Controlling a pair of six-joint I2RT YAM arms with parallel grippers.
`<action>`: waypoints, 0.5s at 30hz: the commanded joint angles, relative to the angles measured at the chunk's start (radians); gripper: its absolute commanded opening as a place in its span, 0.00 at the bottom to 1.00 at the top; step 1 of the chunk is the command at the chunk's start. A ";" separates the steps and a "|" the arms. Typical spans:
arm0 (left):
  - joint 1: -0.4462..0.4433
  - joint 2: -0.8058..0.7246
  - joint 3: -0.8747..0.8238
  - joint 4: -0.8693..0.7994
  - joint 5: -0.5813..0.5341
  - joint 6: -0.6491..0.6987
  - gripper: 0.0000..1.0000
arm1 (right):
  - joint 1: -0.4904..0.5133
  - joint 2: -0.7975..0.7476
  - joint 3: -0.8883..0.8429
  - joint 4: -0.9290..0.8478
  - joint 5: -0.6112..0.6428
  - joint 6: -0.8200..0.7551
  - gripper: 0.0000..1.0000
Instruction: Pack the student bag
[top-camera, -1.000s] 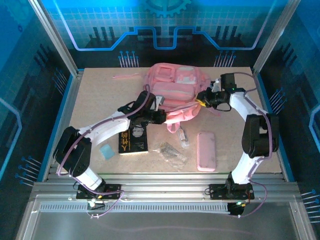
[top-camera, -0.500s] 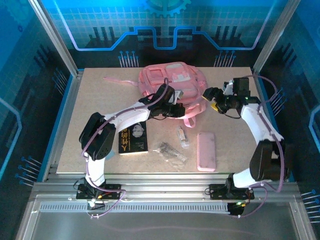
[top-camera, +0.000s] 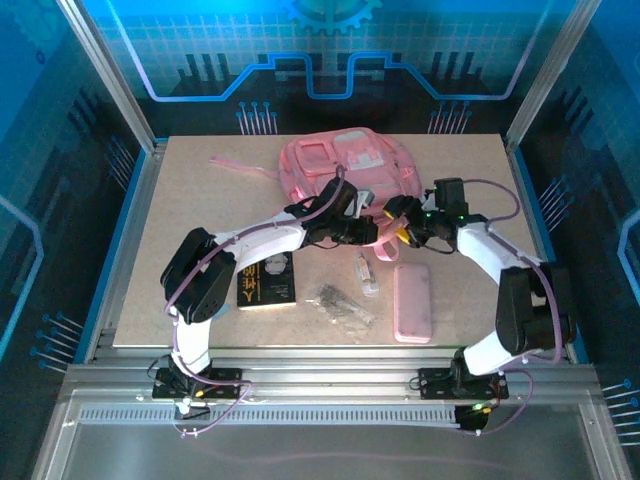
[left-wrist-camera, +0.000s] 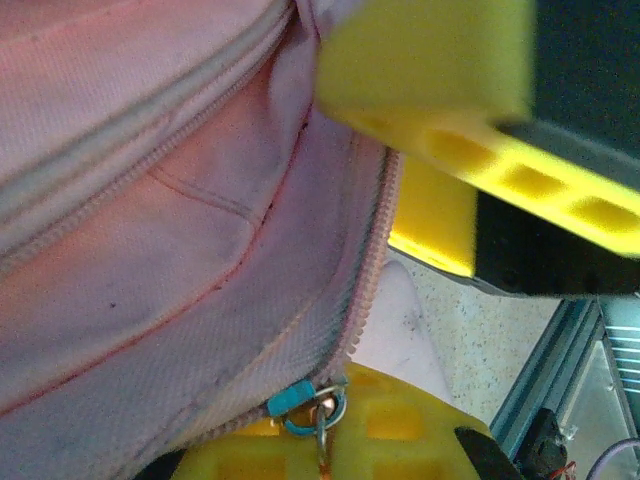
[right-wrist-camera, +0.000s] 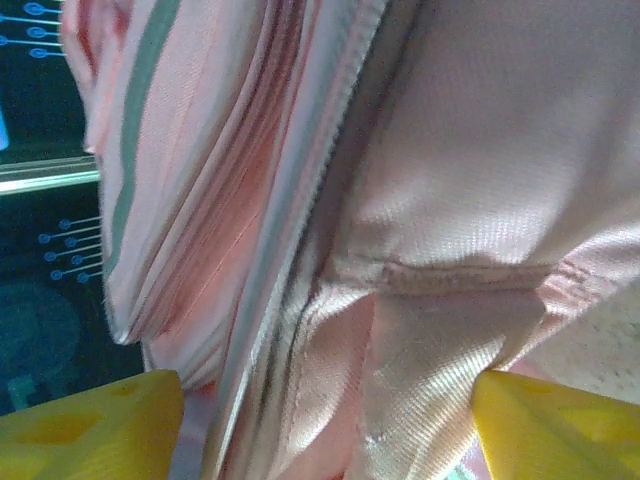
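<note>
The large soft pink fabric backpack (top-camera: 345, 170) lies at the far middle of the table. The left gripper (top-camera: 368, 226) presses its near edge, yellow fingers (left-wrist-camera: 430, 60) closed on fabric by the zip. The right gripper (top-camera: 396, 222) is wide open, with pink fabric between its fingers

Overhead view faces the table; both wrist views, seemingly pressed close, share the student bag (top-camera: 345, 165).

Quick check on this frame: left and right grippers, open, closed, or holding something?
Left gripper: closed, jaws around the student bag zipper edge.
Right gripper: open, bag fabric between the fingers, not clamped.
</note>
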 joint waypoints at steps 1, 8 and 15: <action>-0.017 -0.102 -0.016 0.079 0.080 -0.018 0.00 | 0.035 0.079 0.031 0.133 0.078 0.052 0.52; 0.012 -0.160 -0.068 -0.022 -0.012 0.067 0.00 | 0.000 0.065 0.002 0.155 0.114 0.027 0.00; 0.211 -0.234 -0.166 -0.173 -0.124 0.167 0.00 | -0.070 -0.028 0.004 0.043 0.135 -0.072 0.00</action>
